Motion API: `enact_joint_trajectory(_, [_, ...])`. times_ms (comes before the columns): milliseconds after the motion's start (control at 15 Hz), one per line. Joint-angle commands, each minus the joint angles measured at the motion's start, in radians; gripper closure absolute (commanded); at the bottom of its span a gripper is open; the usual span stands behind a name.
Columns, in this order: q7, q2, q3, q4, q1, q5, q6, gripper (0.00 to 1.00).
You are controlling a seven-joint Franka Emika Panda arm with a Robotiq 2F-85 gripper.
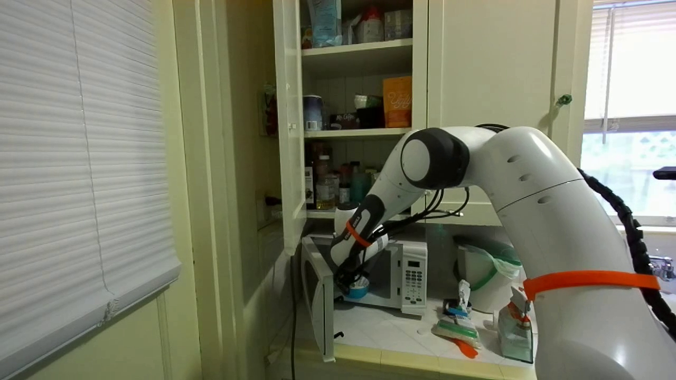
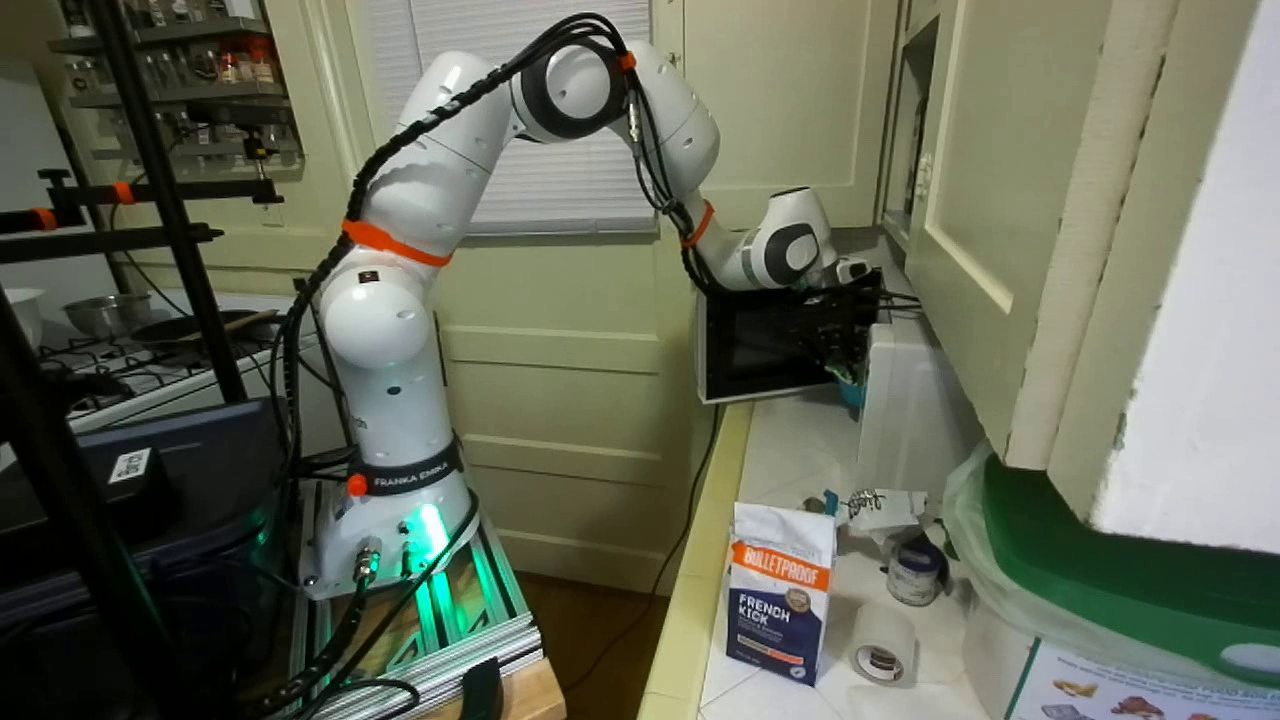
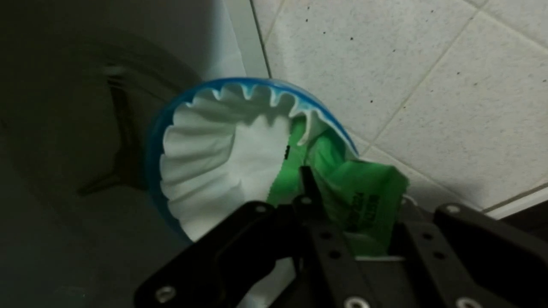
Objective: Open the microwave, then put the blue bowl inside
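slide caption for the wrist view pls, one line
Paper-lined blue bowl over the front edge of the open microwave, jaws at its rim, a green packet showing between them.

Blue bowl (image 1: 358,292), gripper (image 3: 355,187) crowd mouth of open microwave (image 1: 411,287); microwave door (image 1: 317,301), cabinet door (image 1: 290,121) jut out; free counter (image 1: 367,327) in front.

Set back, both exterior views face the cupboard (image 1: 343,66) or along the table (image 2: 800,450), sharing arm (image 1: 528,179) and microwave (image 1: 406,279). The wrist view looks closely down into the blue bowl (image 3: 155,158).

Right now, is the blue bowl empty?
No, the wrist view shows a pleated liner and part of a green packet inside the blue bowl.
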Motion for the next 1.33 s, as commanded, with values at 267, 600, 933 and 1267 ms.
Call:
enact_joint_trajectory(267, [0.012,0.075,0.013,0.118,-0.021,0.058,-0.040,0.93])
enact_joint_trajectory(600, [0.024,0.084,0.019,0.137,-0.025,0.077,-0.041,0.52])
enact_joint_trajectory(933, [0.033,0.086,0.018,0.141,-0.024,0.080,-0.042,0.16])
enact_joint_trajectory(1267, [0.046,0.106,0.009,0.167,-0.027,0.083,-0.065,0.16])
